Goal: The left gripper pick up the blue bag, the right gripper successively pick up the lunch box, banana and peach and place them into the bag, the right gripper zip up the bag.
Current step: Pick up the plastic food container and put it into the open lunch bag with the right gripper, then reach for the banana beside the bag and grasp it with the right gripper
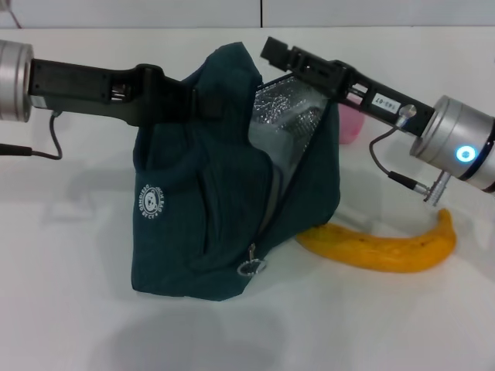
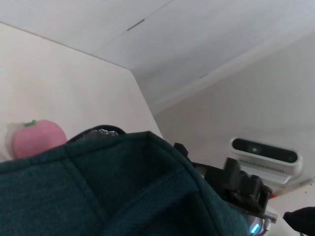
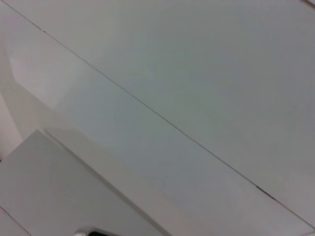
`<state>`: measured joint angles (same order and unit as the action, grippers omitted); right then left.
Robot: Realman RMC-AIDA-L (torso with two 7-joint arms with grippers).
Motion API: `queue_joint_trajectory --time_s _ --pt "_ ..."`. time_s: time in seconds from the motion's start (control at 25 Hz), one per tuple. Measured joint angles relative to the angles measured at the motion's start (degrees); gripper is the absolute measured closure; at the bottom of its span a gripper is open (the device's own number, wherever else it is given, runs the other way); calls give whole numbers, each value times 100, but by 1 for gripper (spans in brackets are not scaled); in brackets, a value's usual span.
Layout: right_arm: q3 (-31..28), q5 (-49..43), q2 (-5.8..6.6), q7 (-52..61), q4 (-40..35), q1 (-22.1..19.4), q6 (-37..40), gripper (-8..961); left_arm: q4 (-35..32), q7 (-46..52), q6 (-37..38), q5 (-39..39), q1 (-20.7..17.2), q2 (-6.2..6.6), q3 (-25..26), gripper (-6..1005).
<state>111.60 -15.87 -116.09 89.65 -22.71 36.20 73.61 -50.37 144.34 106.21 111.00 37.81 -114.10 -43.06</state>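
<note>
The left end effector (image 1: 203, 103) grips the upright blue bag (image 1: 209, 232), mouth open toward 1 o'clock; the right end effector's (image 1: 272, 51) grip can't be told. The banana (image 1: 379, 249) lies 3-to-9 o'clock on the table (image 1: 77, 309).

white table (image 1: 93, 309), pale panelled wall (image 1: 155, 11) behind, even light.

The large teal-blue fabric bag (image 1: 209, 193) is stood at the middle of the white table (image 1: 77, 309). The long curved yellow banana (image 1: 387, 247) is laid to its right, touching its base. The small round pink peach (image 1: 349, 124) is set behind its right side, largely hidden.
</note>
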Motion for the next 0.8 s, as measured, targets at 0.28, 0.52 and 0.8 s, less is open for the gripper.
queue_joint_trajectory --time_s 0.28,0.52,0.8 --pt "-470 -73 176 -222 42 -235 469 444 -14 -51 -12 0 -70 40 77 959" --pt "-1012 -922 621 -481 -151 -241 478 136 -33 -68 4 -48 -175 92 88 959" --pt "-2240 -3434 1077 549 -1614 -293 43 134 -36 -109 11 -53 -165 79 71 959"
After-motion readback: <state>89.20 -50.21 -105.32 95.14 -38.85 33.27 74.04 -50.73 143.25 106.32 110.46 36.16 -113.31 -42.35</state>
